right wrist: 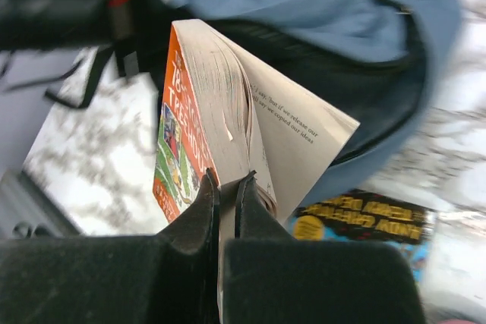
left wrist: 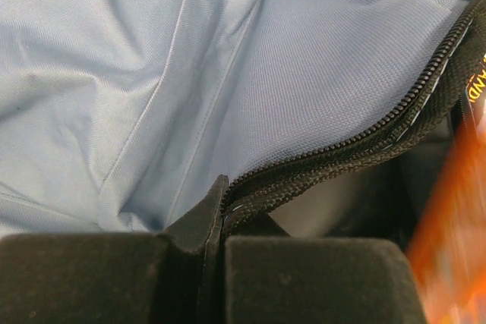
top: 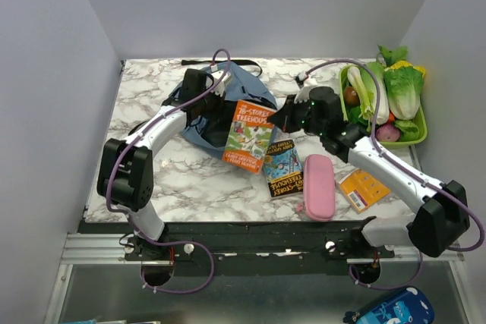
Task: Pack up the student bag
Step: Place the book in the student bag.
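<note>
Right wrist: right gripper [right wrist: 226,187] clamps orange book [right wrist: 199,104] near student bag [right wrist: 319,5].

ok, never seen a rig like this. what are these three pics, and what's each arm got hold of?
These are two robot arms bolted at the near edge of a table, each ending in a two-finger gripper. The wide picture comes from a fixed camera above and behind them. The other two come from cameras on the wrists, looking along the fingers.

The left gripper is pinched shut on the zip edge of the blue bag. The right gripper is shut on an orange book by the bag's opening.

Lying on the table are a blue book, a pink pencil case, an orange packet and a green tray of vegetables.
</note>
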{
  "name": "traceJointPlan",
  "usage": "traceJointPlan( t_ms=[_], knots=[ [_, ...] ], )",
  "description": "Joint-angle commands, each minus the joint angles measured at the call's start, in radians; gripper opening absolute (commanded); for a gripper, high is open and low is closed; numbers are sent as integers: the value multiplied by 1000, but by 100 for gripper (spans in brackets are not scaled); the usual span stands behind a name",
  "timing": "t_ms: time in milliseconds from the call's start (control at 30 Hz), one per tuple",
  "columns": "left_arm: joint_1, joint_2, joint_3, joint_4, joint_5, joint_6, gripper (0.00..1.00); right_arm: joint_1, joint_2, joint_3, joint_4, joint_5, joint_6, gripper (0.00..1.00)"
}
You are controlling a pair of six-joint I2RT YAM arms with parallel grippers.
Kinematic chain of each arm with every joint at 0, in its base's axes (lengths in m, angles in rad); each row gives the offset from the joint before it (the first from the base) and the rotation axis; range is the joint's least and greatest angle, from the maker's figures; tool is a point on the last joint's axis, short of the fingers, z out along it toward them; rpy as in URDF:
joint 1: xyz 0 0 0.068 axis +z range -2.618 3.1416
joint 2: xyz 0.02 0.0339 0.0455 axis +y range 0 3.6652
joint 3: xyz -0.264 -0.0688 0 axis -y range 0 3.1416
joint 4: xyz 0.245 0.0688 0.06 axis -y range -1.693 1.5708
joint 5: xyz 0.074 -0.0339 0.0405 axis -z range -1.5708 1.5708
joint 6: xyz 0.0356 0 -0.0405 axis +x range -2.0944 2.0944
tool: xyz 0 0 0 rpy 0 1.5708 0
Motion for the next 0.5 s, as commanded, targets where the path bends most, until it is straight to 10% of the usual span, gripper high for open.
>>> traceJointPlan(
  t_ms=[0,467],
  knots=[
    [8,-72,-36,22,40,-10,0,-145,96,55,-51,-45,139,1],
    [-8,-133,-67,68,116,-45,0,-196,348,60,-110,-197,292,1]
  ],
)
